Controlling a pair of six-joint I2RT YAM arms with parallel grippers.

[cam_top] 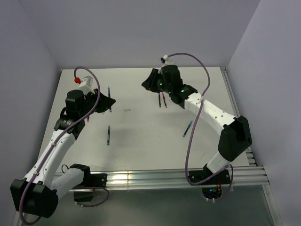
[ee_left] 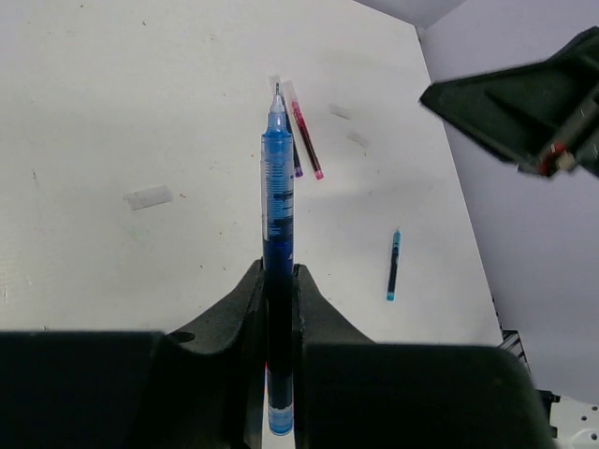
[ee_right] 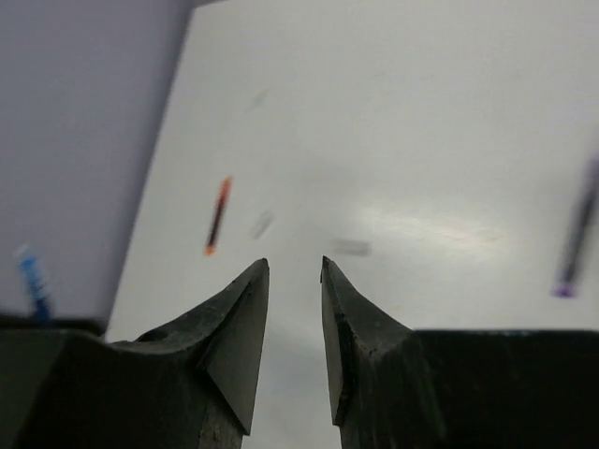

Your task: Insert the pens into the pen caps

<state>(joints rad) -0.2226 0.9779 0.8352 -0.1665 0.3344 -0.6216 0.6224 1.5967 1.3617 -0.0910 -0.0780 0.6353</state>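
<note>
Left claw (ee_left: 278,273), left wrist view: nearest the lens; closed on the blue pen (ee_left: 277,187), which is clamped low on its barrel and points away, tip foremost.
Blue pen, look: translucent blue barrel, dark ink column, fine bare point; no cap is seen on it.
Desk (ee_left: 112,94), beyond the tip: a red pen (ee_left: 306,140) and a dark pen (ee_left: 296,161) lie touching; a light blue pen (ee_left: 393,265) lies well apart to the right.
Pen caps (ee_left: 150,196): pale, translucent, nearly desk-coloured; one lies left of the held pen, two near the red pen.
Right claw (ee_right: 295,273), right wrist view: fingers parted, nothing held between them. An orange-red pen (ee_right: 217,215) and two blurred caps are seen beyond.
Top view: the held pen is at the desk's left; a green-tipped pen (cam_top: 108,135) lies loose at the left too.
Risk 1: a cap could be skidded away by the point, since it lies flat and unheld.
Risk 2: the pen could be pivoted in its low grip if pressed.
Risk 3: a faint cap could be missed or crushed when pinched.
</note>
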